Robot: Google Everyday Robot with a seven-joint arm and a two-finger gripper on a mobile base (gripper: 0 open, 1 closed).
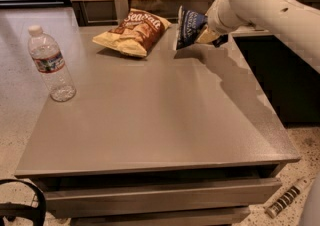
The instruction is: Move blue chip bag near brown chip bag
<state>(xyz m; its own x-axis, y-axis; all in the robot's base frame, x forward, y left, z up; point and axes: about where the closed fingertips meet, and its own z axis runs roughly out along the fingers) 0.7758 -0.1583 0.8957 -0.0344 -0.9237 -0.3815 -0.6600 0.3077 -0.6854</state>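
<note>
The blue chip bag [188,28] hangs upright in my gripper [209,34], lifted a little above the grey table [160,115] at its far side. The gripper is shut on the bag's right end, with the white arm reaching in from the upper right. The brown chip bag [134,32] lies flat on the table's far edge, just left of the blue bag, with a small gap between them.
A clear water bottle [51,63] with a white cap stands upright at the table's left edge. A wood-panelled wall and a metal bracket [120,1] run behind the table. A dark cabinet [280,75] stands to the right.
</note>
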